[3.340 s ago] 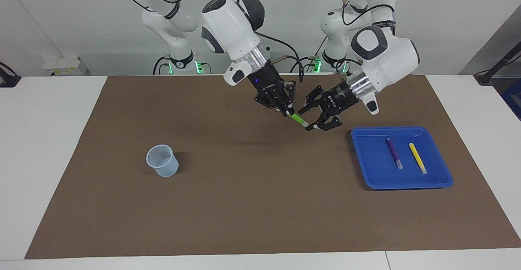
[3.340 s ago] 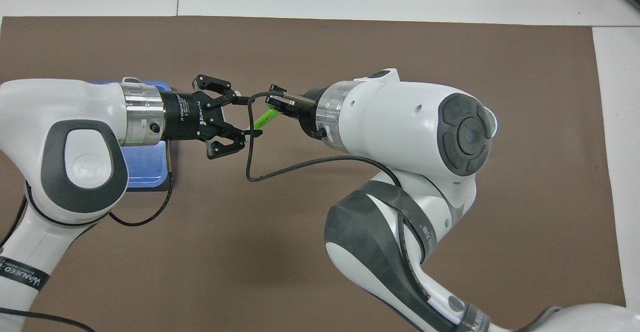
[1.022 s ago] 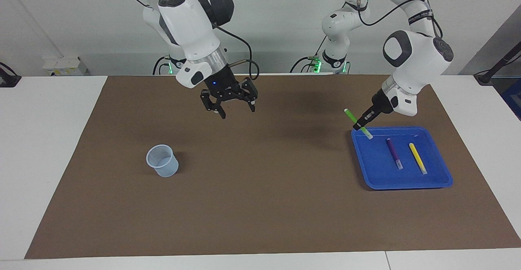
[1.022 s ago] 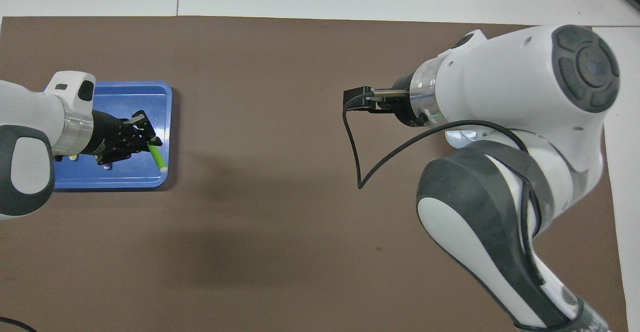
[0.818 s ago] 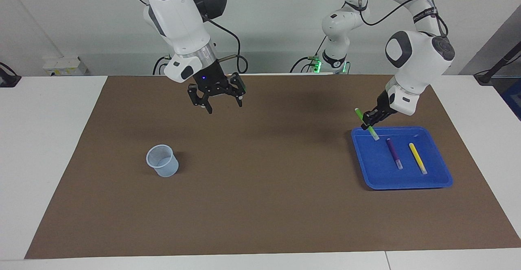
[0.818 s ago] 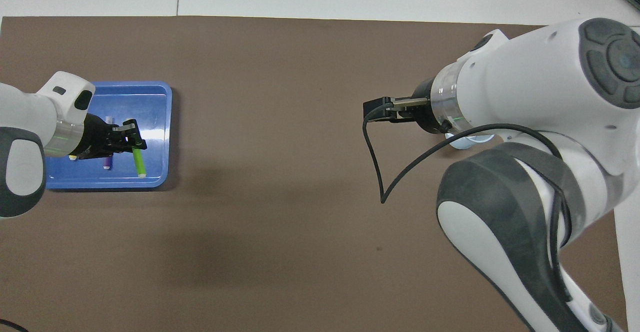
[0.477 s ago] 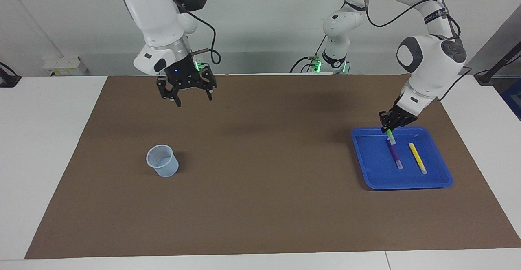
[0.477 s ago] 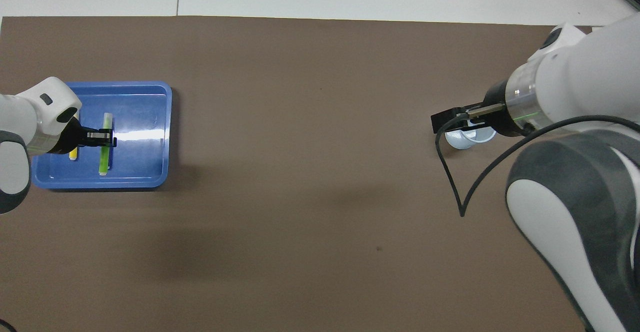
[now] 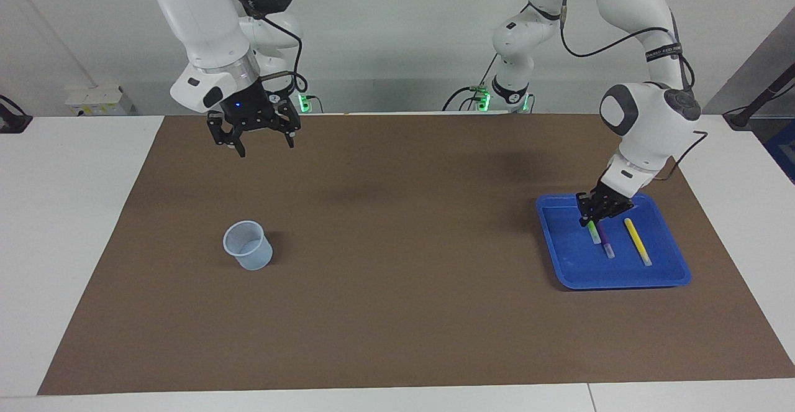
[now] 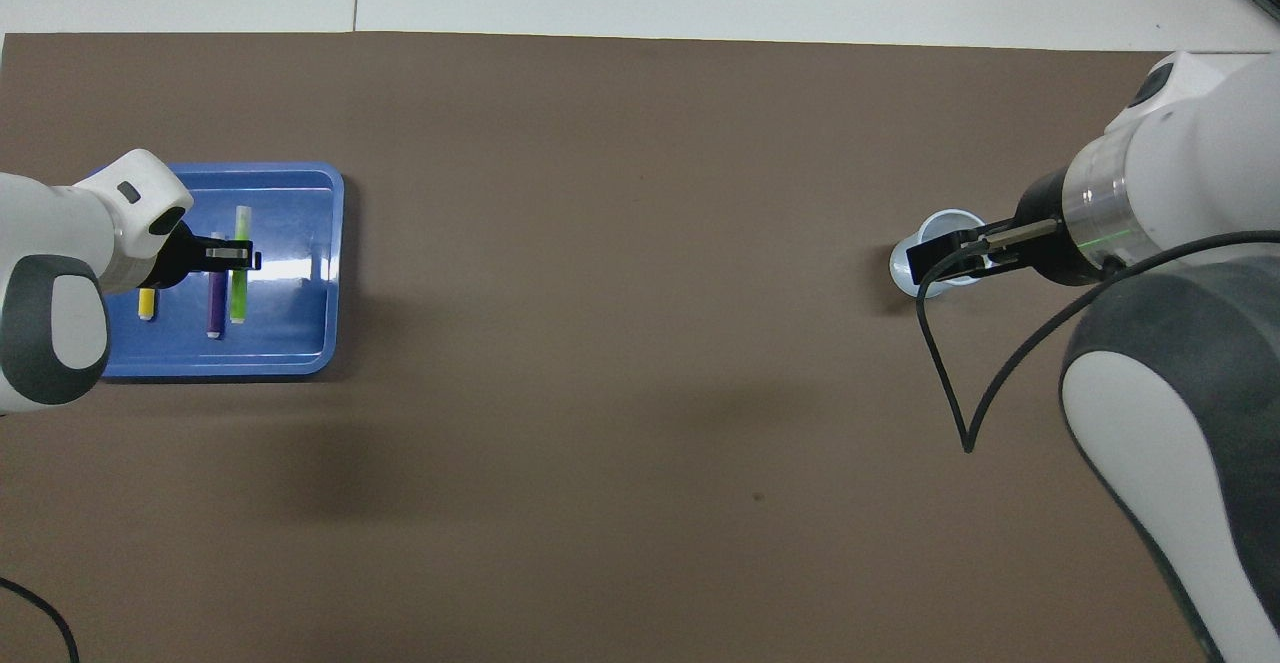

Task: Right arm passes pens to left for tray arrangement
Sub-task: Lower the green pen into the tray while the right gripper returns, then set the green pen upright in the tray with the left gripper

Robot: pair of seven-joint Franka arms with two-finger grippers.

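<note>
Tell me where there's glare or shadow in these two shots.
Overhead view: a white glare streak on the tray floor beside the green pen, and soft dark patches on the brown mat. Facing view: no glare on the tray; a faint shadow beside the cup.

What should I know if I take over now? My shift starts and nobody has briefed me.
Left gripper: shut on the green pen, low over the blue tray.
Right gripper: open, holding nothing, raised over the mat toward the right arm's end of the table.
Purple pen and yellow pen lie in the tray, side by side; the green one is lined up beside the purple.
The cup shows no pens.
Left: release the green pen into the tray and withdraw.
</note>
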